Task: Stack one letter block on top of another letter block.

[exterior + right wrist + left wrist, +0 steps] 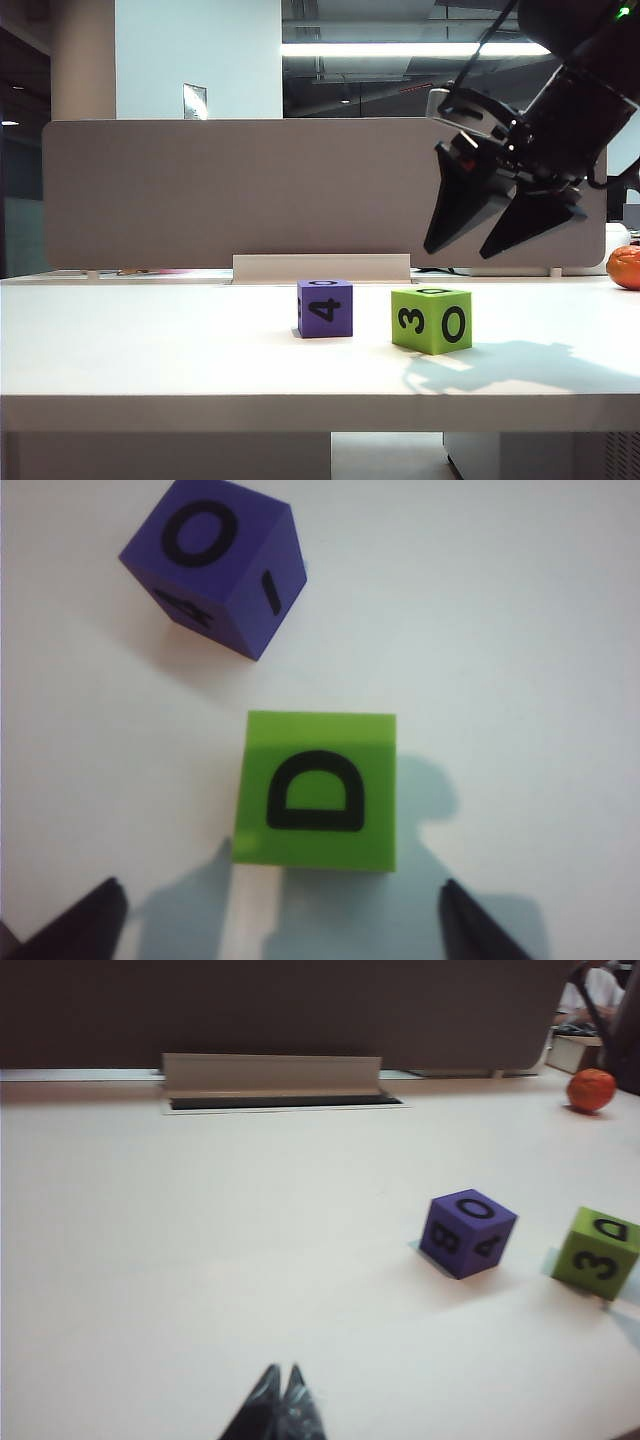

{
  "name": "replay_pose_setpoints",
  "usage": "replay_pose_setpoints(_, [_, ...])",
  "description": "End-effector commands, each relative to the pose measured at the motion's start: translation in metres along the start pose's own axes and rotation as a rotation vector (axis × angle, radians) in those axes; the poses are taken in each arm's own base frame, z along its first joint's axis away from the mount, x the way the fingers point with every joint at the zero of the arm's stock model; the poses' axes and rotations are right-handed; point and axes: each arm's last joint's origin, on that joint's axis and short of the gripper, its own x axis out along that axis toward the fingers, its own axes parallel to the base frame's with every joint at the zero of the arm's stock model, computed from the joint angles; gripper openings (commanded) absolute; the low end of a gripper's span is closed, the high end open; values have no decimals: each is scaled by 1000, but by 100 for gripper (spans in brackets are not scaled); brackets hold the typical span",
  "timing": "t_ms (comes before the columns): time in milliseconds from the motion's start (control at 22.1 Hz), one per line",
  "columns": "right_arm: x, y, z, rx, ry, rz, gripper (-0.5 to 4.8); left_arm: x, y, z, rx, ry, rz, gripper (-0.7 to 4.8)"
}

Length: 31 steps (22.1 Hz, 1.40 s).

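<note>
Right gripper (503,238): hangs in the air above and just to the right of the green block in the exterior view, fingers spread wide and empty; its wrist view shows one fingertip on either side of that block. I judge the wide spread is there to straddle the block's flat sides before coming down.
Left gripper (281,1400): low over bare table, well apart from both blocks, fingertips pressed together, holding nothing; it appears to have no part in this step.
Lime-green block (431,319): sits flat on the table, apart from the purple one, with "3" and "0" facing the exterior camera and a "D" on top. Squared up between the right fingers, it is likely the one to be lifted.
Purple block (325,308): rests on the table just to the left of the green block in the exterior view, "4" facing front, an "O" on top. In the right wrist view it is turned at an angle to the green one. Its top is bare, so it can serve as the base.
Table (150,350): white and flat; both blocks stand on it, neither stacked yet.
Orange object (624,267): round, at the table's far right edge, well apart from the work.
Count: two grippers, two blocks (one green, one purple), one orange object.
</note>
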Motion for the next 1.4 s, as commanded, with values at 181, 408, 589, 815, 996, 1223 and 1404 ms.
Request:
replay_pose_setpoints(181, [11, -2, 1, -50, -5, -24, 479, 0, -1, 2, 2, -12, -21, -6])
replay_pose_setpoints(408, [19, 3, 2, -64, -3, -10, 479, 0, -1, 3, 3, -12, -20, -6])
replay_pose_setpoints(589, [26, 8, 2, -78, -3, 6, 479, 0, -1, 3, 3, -13, -20, -6])
replay_pose_setpoints(815, [38, 10, 1, -91, 5, -31, 479, 0, -1, 4, 7, -23, -21, -6])
replay_pose_setpoints(996, [49, 7, -1, -90, 7, -87, 479, 0, -1, 4, 8, -25, -21, -6])
replay_pose_setpoints(1223, [53, 7, 0, -93, -10, -90, 479, 0, -1, 4, 8, -25, -21, -6])
replay_pose_setpoints(1404, [53, 6, 3, -99, -44, -108, 479, 0, -1, 4, 9, -25, -20, -6])
